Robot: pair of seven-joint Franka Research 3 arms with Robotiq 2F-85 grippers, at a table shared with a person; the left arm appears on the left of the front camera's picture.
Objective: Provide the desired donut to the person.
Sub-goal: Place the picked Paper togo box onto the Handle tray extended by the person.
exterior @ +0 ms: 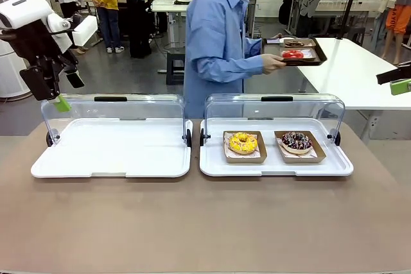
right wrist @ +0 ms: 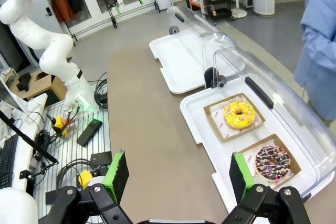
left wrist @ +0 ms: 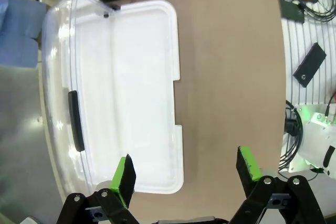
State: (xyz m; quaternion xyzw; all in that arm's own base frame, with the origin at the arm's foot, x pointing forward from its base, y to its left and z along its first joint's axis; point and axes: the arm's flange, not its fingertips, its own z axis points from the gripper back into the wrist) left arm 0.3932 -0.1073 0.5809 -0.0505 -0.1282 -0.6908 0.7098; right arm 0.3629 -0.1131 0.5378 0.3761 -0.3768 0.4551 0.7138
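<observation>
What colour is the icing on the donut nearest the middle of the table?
Yellow. The yellow donut sits in a brown paper tray; the right wrist view shows it best.

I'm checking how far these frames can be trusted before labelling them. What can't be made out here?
- Front view: right gripper cut off by the right edge; its fingers can't be seen there.
- Front view: items on the person's dark tray too small to identify.
- Right wrist view: person cropped by the frame edge; hands unseen.

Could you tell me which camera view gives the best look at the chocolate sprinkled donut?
The right wrist view: it looks down on the chocolate sprinkled donut, showing its hole and sprinkles in its cardboard tray. The front view shows it smaller and from a low angle, right of the yellow donut. The left wrist view faces the other white tray.
</observation>
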